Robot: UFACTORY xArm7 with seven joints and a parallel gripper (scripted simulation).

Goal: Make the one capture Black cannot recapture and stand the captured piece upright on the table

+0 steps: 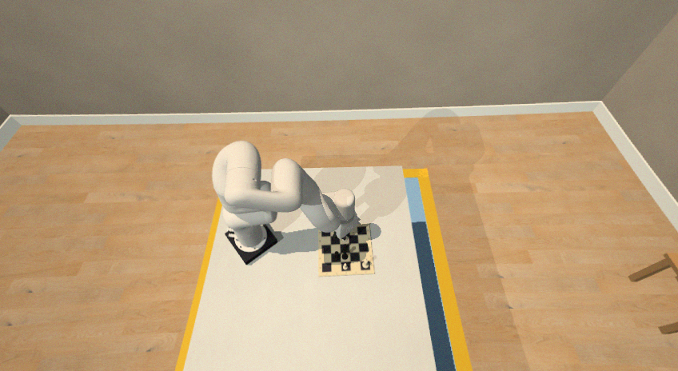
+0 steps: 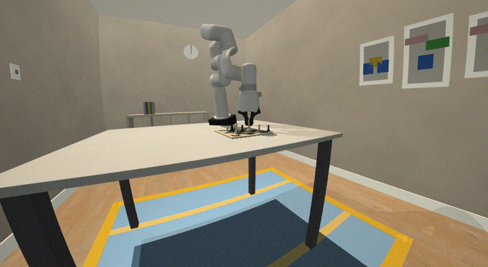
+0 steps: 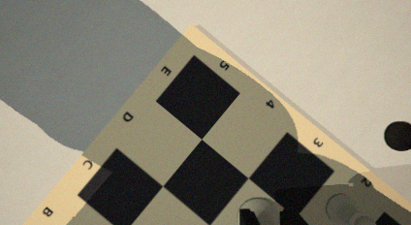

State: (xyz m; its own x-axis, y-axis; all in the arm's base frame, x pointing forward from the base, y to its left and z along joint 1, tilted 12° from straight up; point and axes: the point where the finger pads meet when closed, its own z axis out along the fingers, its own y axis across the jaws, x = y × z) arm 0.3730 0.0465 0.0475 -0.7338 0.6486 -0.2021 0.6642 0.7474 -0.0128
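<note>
The small chessboard [image 1: 348, 249] lies on the white table, with several black and white pieces on it. My gripper [image 2: 248, 122] is low over the board's far side, shut on a white chess piece [image 3: 259, 210]. That piece shows at the bottom edge of the wrist view, next to one dark finger. I cannot tell what kind of piece it is. Another pale piece [image 3: 339, 206] stands on the square beside it. A black piece [image 3: 398, 135] stands on the bare table, off the board's numbered edge near rank 2. The rank 4 and 5 squares in the wrist view are empty.
The arm's base [image 1: 250, 244] stands on the table left of the board. The table's right edge runs close to the board's right side [image 1: 413, 244]. A black piece [image 1: 344, 257] and two white pieces [image 1: 364, 265] stand on the near ranks.
</note>
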